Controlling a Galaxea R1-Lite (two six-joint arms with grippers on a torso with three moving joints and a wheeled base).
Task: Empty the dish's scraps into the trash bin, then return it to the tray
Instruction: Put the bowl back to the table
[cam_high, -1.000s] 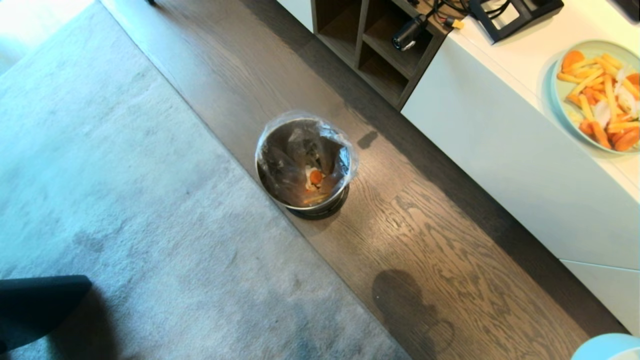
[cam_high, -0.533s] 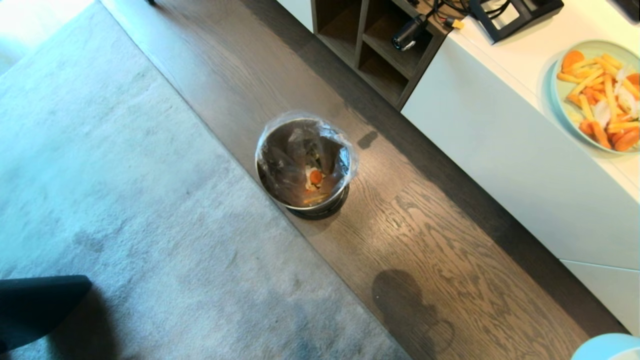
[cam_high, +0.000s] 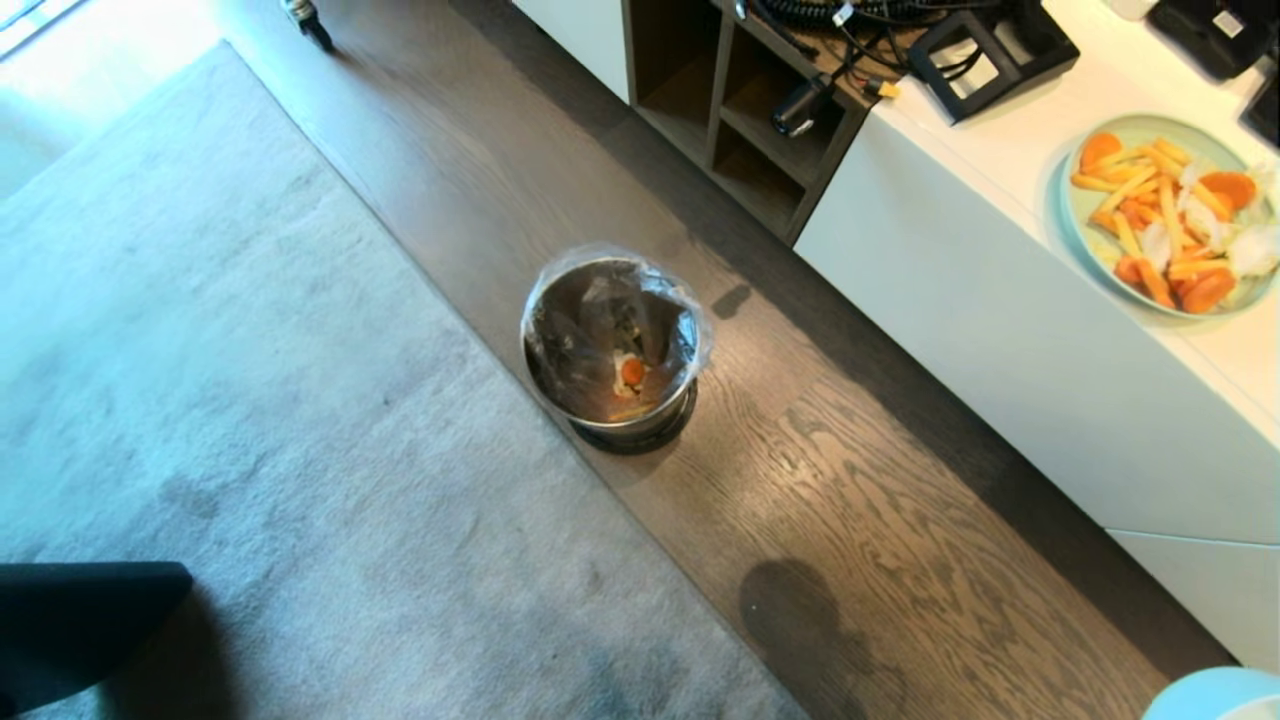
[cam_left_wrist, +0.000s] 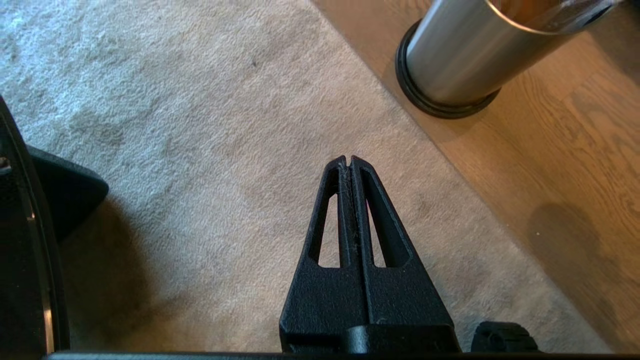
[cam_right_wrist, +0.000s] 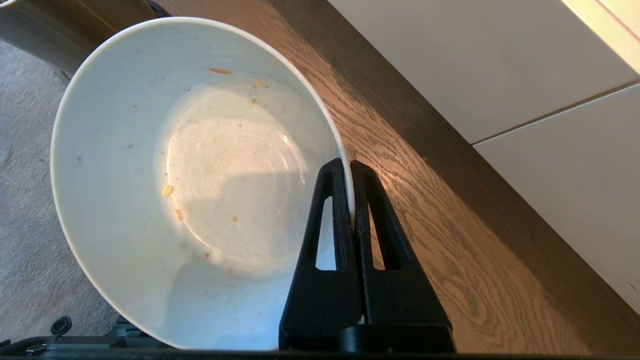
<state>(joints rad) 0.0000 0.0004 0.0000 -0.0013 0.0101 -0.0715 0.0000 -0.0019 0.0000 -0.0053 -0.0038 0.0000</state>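
Observation:
The white dish (cam_right_wrist: 150, 175) hangs over the wooden floor, with my right gripper (cam_right_wrist: 348, 167) shut on its rim; only tiny orange crumbs cling inside it. A sliver of the dish (cam_high: 1215, 695) shows at the head view's lower right corner. The steel trash bin (cam_high: 612, 345) with its clear liner stands on the floor at the rug's edge, and scraps (cam_high: 630, 372) lie at its bottom. My left gripper (cam_left_wrist: 348, 161) hangs shut and empty over the rug, short of the trash bin (cam_left_wrist: 465, 55). The tray is out of view.
A white cabinet (cam_high: 1010, 310) runs along the right, carrying a pale-green plate (cam_high: 1160, 215) heaped with orange and yellow pieces. Dark open shelves (cam_high: 740, 110) with cables stand behind the bin. A grey rug (cam_high: 250, 400) covers the left; a black robot part (cam_high: 80, 620) sits lower left.
The whole head view has shifted: the bin and cabinet sit a little lower and more of the shelves and cabinet top shows, so the camera moved. Nothing on the floor moved.

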